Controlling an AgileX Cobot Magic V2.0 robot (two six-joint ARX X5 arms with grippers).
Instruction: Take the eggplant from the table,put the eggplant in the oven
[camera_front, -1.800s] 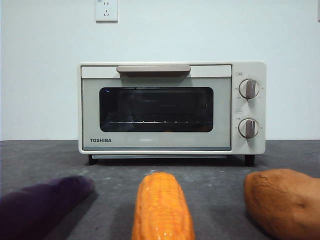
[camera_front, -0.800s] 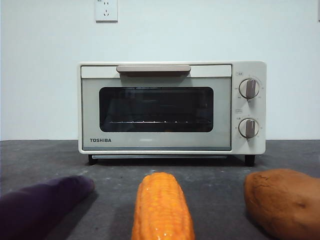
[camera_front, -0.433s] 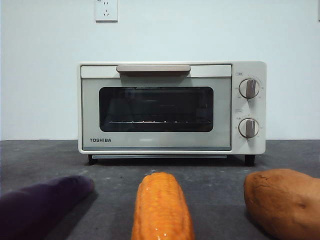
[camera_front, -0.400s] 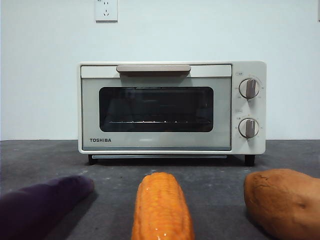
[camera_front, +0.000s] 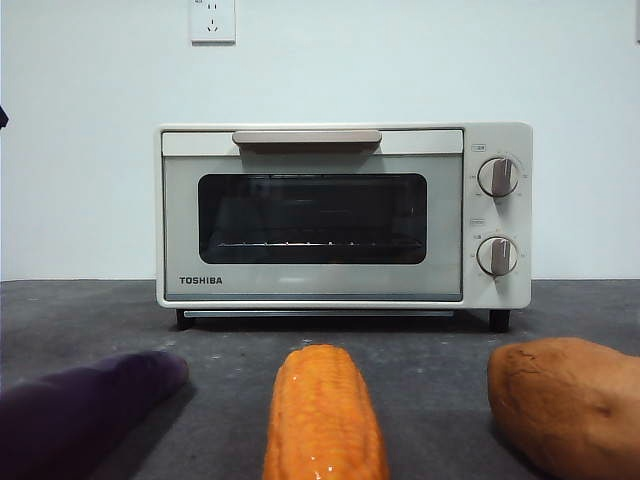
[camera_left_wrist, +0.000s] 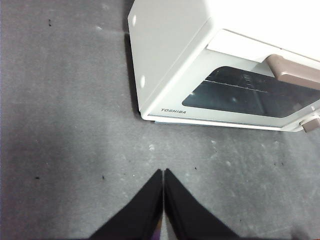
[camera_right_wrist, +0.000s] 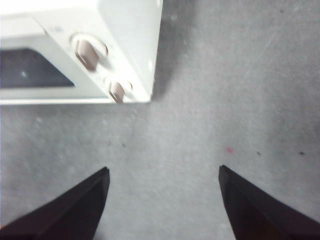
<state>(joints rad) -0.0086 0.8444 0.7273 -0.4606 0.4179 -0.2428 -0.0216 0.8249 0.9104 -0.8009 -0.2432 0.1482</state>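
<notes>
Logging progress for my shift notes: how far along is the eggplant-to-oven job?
Nothing looks done yet. The eggplant lies on the table beside the corn cob, and the oven door is shut. In hand: only hovering, the left claw shut, the right claw open, both empty above the table. Left: open door, grasp, load.

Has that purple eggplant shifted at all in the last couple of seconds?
No. The eggplant lies in the same spot left of the corn cob.

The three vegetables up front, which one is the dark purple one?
The eggplant, lying at the left end of the row on the table. The corn cob in the middle is orange-yellow, and the sweet potato on the right is brown-orange.
</notes>
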